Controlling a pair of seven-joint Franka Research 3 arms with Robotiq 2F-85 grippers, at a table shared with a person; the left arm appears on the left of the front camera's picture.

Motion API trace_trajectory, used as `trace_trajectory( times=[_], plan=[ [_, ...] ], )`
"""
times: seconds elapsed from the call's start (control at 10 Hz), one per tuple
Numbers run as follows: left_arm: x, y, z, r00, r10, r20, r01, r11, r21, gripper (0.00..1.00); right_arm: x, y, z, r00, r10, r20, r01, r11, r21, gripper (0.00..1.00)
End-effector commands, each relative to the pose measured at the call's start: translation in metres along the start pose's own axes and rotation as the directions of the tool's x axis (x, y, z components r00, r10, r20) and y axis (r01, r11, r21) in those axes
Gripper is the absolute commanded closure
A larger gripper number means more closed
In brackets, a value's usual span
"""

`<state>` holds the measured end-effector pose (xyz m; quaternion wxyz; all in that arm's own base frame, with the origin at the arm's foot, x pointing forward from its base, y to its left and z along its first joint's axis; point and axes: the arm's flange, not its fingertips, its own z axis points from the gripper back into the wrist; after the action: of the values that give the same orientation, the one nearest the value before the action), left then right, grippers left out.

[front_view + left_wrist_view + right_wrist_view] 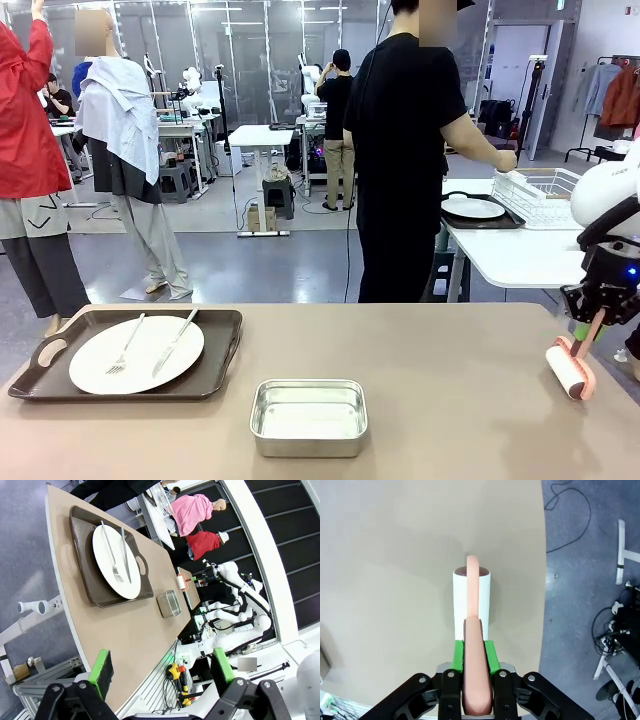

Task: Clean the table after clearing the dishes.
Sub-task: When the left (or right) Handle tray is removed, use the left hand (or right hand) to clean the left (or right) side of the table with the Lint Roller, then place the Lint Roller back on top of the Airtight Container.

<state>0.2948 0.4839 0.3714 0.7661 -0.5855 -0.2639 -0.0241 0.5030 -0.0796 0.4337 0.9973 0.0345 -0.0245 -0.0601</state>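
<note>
Front view: one tray with its plate sits uncleared at the far left corner of the bench, with a pan by the near edge. Right fingers pinch the handle of a roller at the right edge. Left fingers are spread and empty, so cleaning seems barely started.

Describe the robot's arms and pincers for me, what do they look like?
The right arm is glossy white and rounded, with a small blue light near its wrist. Both the left gripper and right gripper are black angular frames with two bright green finger pads.
</note>
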Motion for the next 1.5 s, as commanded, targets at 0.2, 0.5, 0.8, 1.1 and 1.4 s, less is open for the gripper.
trace_trajectory(
  times=[0.2,0.5,0.8,1.1,1.4],
  plan=[
    [-0.004,-0.001,0.000,1.000,-0.007,-0.002,0.007,1.000,0.018,0.00,-0.038,0.012,0.046,0.996,0.069,0.056,-0.070,0.997,0.013,0.80],
    [-0.004,-0.001,0.000,1.000,-0.007,-0.002,0.007,1.000,0.018,0.00,-0.033,0.012,0.055,0.996,0.056,0.063,-0.057,0.998,0.020,0.80],
    [-0.004,-0.001,0.000,1.000,-0.007,-0.002,0.007,1.000,0.018,0.00,-0.033,0.012,0.055,0.996,0.056,0.063,-0.057,0.998,0.020,0.80],
    [-0.004,-0.001,0.000,1.000,-0.007,-0.002,0.007,1.000,0.018,0.00,-0.033,0.012,0.055,0.996,0.056,0.063,-0.057,0.998,0.020,0.80],
    [-0.004,-0.001,0.000,1.000,-0.007,-0.002,0.007,1.000,0.018,0.00,-0.033,0.012,0.055,0.996,0.056,0.063,-0.057,0.998,0.020,0.80]
  ],
)
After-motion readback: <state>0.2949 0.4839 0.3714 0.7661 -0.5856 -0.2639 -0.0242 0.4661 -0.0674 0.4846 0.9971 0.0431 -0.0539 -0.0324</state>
